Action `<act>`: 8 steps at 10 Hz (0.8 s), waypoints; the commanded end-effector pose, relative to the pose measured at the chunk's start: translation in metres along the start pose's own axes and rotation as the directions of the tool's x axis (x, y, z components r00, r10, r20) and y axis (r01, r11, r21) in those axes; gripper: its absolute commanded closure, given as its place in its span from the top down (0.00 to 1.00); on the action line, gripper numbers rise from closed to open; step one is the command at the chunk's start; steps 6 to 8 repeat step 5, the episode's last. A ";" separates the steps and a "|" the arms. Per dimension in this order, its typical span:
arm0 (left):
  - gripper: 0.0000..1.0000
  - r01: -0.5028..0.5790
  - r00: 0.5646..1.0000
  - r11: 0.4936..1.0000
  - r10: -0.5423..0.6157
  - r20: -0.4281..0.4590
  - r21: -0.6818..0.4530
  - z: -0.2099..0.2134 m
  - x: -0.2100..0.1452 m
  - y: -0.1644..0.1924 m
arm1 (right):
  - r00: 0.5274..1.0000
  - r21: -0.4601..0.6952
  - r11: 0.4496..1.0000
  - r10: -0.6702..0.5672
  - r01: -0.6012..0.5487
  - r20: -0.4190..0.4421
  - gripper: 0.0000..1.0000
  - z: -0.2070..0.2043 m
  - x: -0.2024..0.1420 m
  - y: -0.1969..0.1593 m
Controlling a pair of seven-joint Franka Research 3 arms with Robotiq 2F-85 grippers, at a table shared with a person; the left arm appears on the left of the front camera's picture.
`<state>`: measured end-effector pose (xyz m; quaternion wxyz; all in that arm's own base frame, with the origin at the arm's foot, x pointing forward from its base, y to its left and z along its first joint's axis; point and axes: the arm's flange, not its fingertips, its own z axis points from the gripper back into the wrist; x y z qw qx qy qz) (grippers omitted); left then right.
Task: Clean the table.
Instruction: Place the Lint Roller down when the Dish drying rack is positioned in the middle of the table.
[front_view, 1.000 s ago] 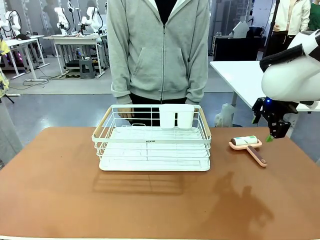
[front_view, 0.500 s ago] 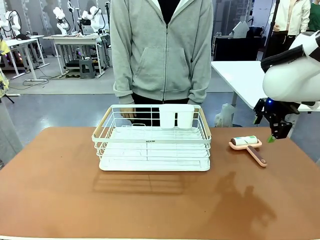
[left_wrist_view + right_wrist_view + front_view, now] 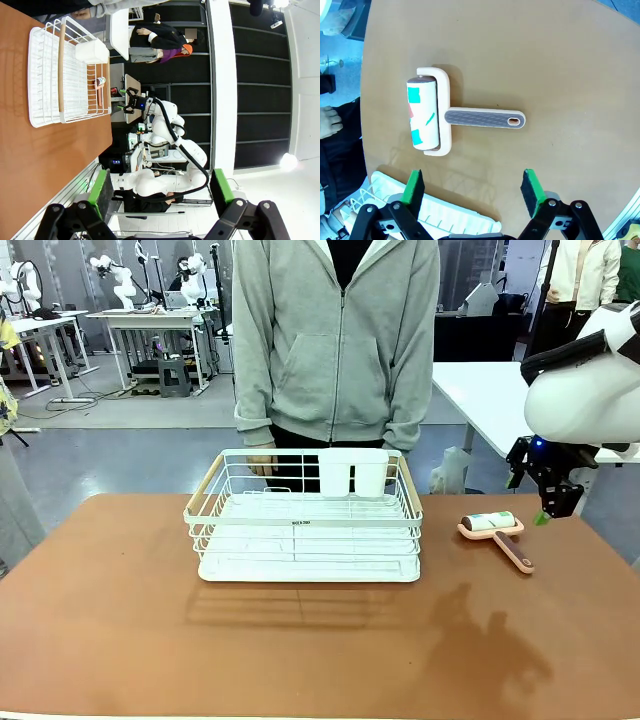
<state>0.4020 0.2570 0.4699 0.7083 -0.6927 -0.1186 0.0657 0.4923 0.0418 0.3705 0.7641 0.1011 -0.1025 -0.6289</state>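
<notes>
The reddish-brown table (image 3: 300, 650) carries a lint roller (image 3: 495, 530) at its right, with a pink frame, a ribbed handle and a sticky roll with teal marks. My right gripper (image 3: 548, 502) hangs open just right of it, above the table's far right. In the right wrist view the lint roller (image 3: 427, 112) lies flat on the table (image 3: 545, 55), ahead of my right gripper (image 3: 472, 190), whose green pads (image 3: 414, 186) stand wide apart and hold nothing. My left gripper (image 3: 161, 189) is open and empty, high off the table (image 3: 20, 150).
A white wire rack (image 3: 305, 520) with wooden handles and a white cup holder stands mid-table, left of the roller. It stands well left of my right fingers. A person in a grey hoodie (image 3: 335, 340) stands at the far edge behind the rack. A white-topped table (image 3: 480, 390) stands at the back right.
The person has stepped a little to the right behind the rack. My right gripper has barely shifted; the roller and rack have not moved.
</notes>
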 end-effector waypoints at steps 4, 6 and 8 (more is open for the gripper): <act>1.00 -0.002 1.000 1.000 0.002 -0.007 -0.001 0.002 -0.003 -0.001 | 1.000 0.000 1.000 0.012 -0.012 0.005 1.00 -0.001 -0.001 0.001; 1.00 -0.002 1.000 1.000 0.002 -0.007 -0.001 0.002 -0.003 -0.001 | 1.000 0.000 1.000 0.012 -0.012 0.005 1.00 -0.001 -0.001 0.001; 1.00 -0.002 1.000 1.000 0.002 -0.007 -0.001 0.002 -0.003 -0.001 | 1.000 0.000 1.000 0.012 -0.012 0.005 1.00 -0.001 -0.001 0.001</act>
